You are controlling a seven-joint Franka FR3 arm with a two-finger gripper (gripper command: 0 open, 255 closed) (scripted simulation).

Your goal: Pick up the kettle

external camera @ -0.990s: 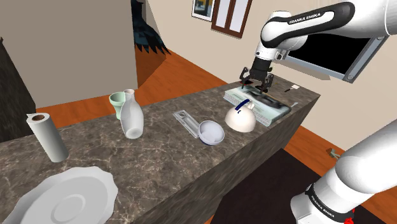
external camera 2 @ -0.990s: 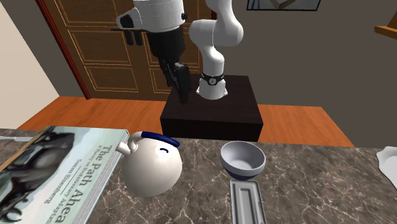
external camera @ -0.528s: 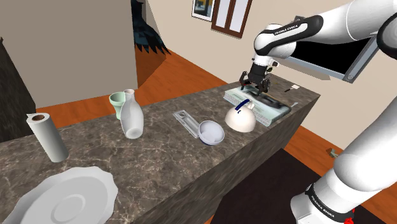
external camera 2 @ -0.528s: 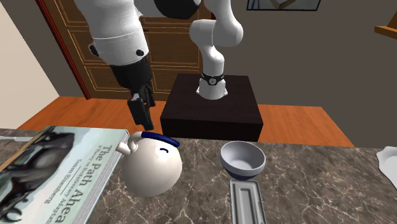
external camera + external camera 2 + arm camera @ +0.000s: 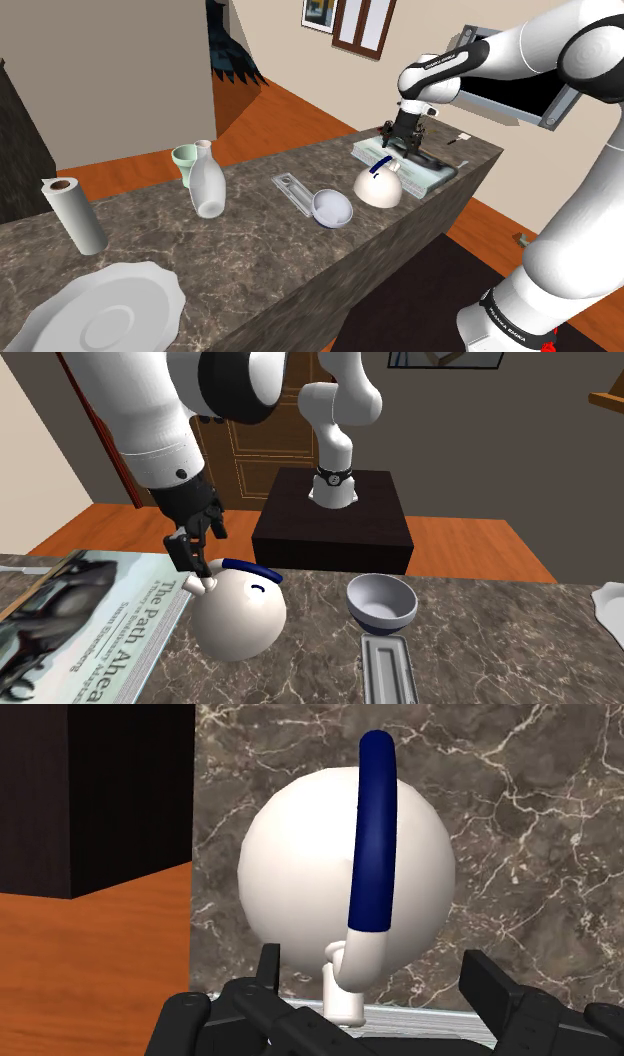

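Wrist view: black hand (image 5: 375,972) spread open, poised over round white kettle with dark-blue arched handle (image 5: 300,874) on marbled surface (image 5: 540,804). Ungrasped yet; left to do: lower, close, lift.

Title in sight: the book (image 5: 110,627) lying just beside the gripper (image 5: 194,559) reads "The Path Ahea", cut off at the cover's edge. "FRANKA EMIKA" stands in white on the black band (image 5: 505,318) far back from the gripper, and again, smaller, on the forearm link (image 5: 437,63) right above it.
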